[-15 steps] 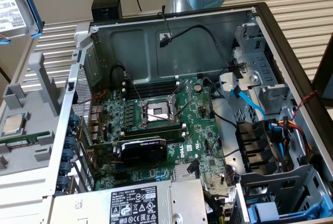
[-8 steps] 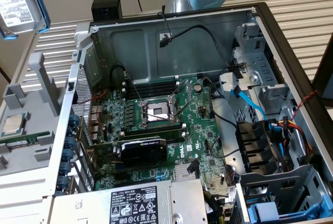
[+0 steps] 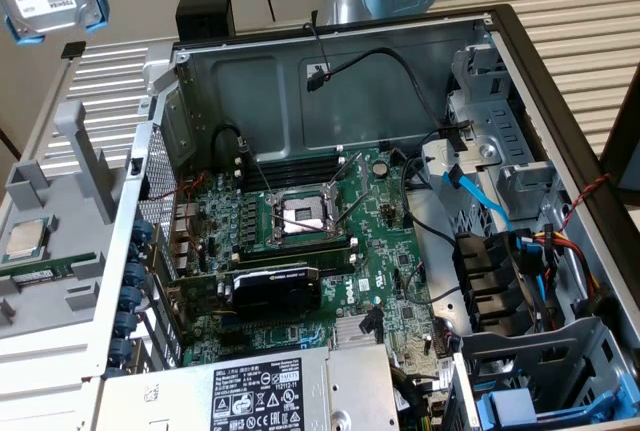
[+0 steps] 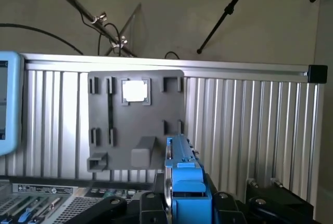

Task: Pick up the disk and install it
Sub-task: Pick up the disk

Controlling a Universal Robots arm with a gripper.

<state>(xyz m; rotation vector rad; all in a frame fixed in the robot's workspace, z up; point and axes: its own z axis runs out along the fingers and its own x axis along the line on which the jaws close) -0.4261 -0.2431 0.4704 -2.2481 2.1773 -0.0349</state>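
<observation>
The room's light is soft and even, with no hard shadows. Inside the open grey metal computer case [image 3: 350, 81], the black drive bays [image 3: 500, 281] along its edge at the exterior view's right sink into shade. From my wrist, the small square silver-topped chip [image 4: 135, 90] glares blank white on its grey plastic tray [image 4: 156, 104]. Pale streaks run along the ribbed aluminium table [image 4: 250, 130]. The blue-framed silver-grey metal disk [image 4: 184, 182] I hold is vividly lit.
</observation>
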